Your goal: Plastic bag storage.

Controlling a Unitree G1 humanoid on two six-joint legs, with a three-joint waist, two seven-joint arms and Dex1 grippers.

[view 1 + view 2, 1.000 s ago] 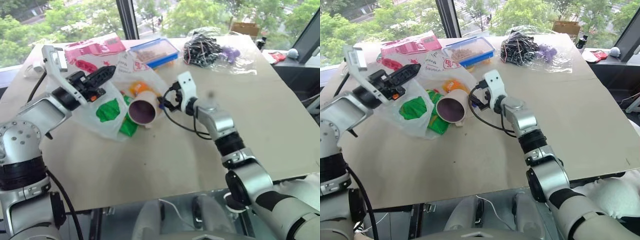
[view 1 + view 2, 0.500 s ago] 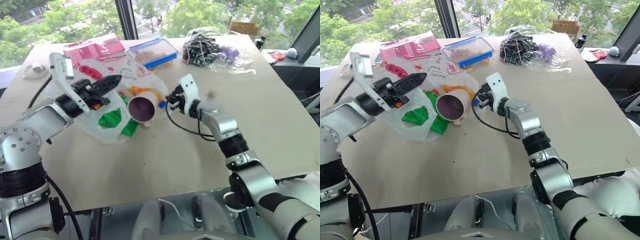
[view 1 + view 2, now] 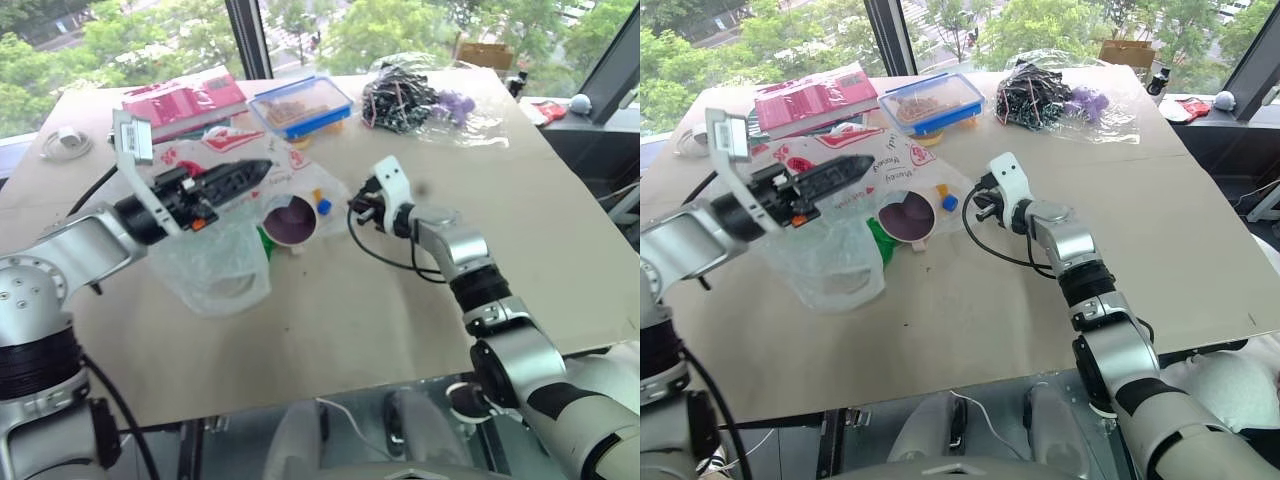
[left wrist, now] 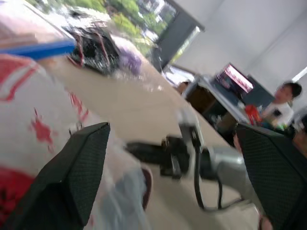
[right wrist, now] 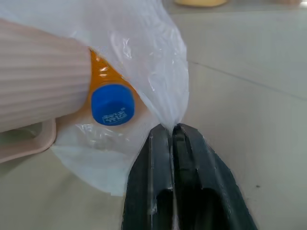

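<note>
The plastic bag, translucent white with red print, lies slumped on the table's left half. My left gripper hovers over it, pointing right, and its fingers stand wide apart with nothing between them. A pink ribbed cup lies on its side at the bag's right part, mouth toward me. My right gripper is just right of the cup, shut on a pinch of the bag's thin edge. Under that film sits an orange bottle with a blue cap.
At the back stand a blue-lidded food box, a pink packet and dark cables in clear wrap. A white cord coil lies far left. A green packet peeks beside the cup. A person sits beyond the table.
My left gripper opened and let the bag go; the bag sank flat onto the table. My right gripper shut on the bag's edge by the cup and drew slightly right.
</note>
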